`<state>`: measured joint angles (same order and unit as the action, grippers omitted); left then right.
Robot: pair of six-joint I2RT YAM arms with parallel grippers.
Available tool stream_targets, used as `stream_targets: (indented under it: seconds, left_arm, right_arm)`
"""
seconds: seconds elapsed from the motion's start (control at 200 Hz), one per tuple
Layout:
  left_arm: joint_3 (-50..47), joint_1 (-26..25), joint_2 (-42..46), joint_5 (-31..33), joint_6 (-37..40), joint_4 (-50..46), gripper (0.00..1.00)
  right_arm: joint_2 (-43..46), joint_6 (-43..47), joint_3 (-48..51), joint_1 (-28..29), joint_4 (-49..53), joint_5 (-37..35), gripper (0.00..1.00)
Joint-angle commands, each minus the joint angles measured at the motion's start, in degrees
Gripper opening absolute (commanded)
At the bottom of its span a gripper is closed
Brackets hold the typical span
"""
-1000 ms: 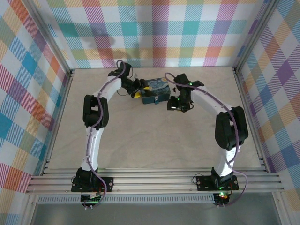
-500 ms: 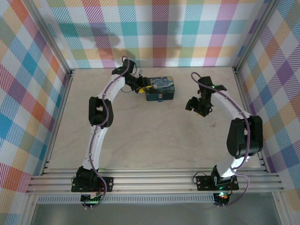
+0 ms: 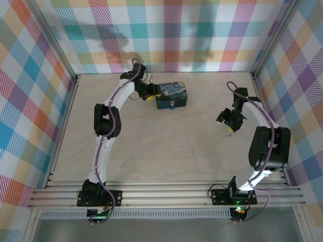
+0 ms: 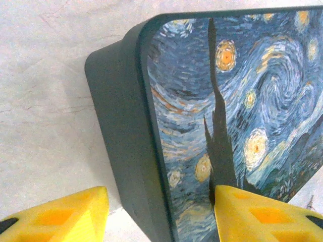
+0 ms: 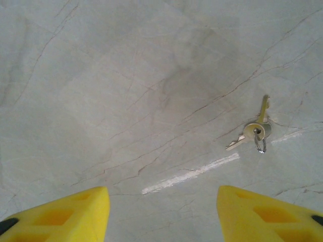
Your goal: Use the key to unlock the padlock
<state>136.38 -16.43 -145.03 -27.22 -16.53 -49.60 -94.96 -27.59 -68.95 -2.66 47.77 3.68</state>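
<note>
The left gripper (image 4: pixel 159 214), fingers apart, straddles the end wall of the dark-blue rectangular tin printed with a swirling starry night (image 4: pixel 227 101), seemingly to steady it. Across the pale marbled table (image 5: pixel 126 75), the right gripper (image 5: pixel 161 212) hovers spread wide near the small silver keys on their ring (image 5: pixel 252 132), apparently lining up a pickup. The padlock hangs from the clasp on the tin's front.

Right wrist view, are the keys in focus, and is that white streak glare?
Right wrist view: the keys are sharp, the yellow fingertips soft; the pale streak on the table looks like glare, though possibly a mark.
</note>
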Motion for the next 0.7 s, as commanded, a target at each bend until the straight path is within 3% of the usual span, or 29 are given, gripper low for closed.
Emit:
stream_targets:
  seconds: [0.0, 0.14, 0.35, 0.695]
  left_arm:
    - [-4.5, -0.2, 1.8, 5.8, 3.5, -7.5, 0.54]
    - [-11.1, -0.3, 5.5, 4.0, 4.8, -5.7, 0.53]
    - [-23.2, -1.1, 12.7, 3.4, 6.3, -3.5, 0.49]
    - [-40.7, -0.8, 23.6, 7.2, 6.2, -2.1, 0.48]
  right_arm:
    - [-1.3, 0.9, -1.6, -0.2, -0.5, 2.8, 0.57]
    - [-3.6, 0.8, -5.2, 1.4, -3.0, 9.6, 0.58]
    - [-10.0, 1.8, -13.0, 7.1, -5.8, 14.0, 0.58]
    - [-29.0, 6.9, -38.9, 18.0, -9.0, 22.2, 0.61]
